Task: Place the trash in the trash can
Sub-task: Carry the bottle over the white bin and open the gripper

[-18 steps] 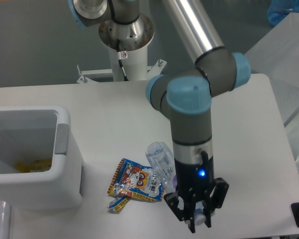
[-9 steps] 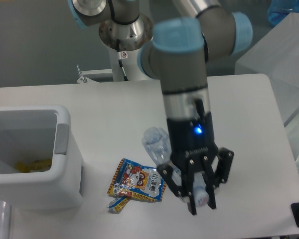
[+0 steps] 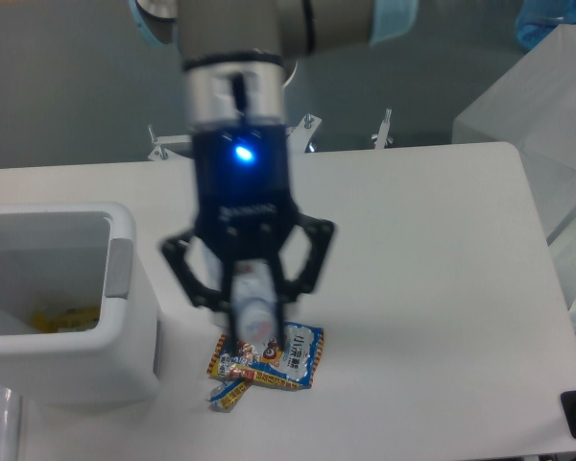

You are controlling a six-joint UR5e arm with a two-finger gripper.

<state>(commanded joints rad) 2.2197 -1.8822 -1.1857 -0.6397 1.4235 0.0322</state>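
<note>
While the white table carries everything, the bin stands at its left edge with something yellow inside. Right of the bin, the gripper hangs above the table, fingers clamped on the bottle. Wrappers lie on the table below it.

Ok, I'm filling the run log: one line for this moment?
phase: carry | gripper: shut on bottle, lifted | wrappers: on table | trash can: left of gripper
</note>
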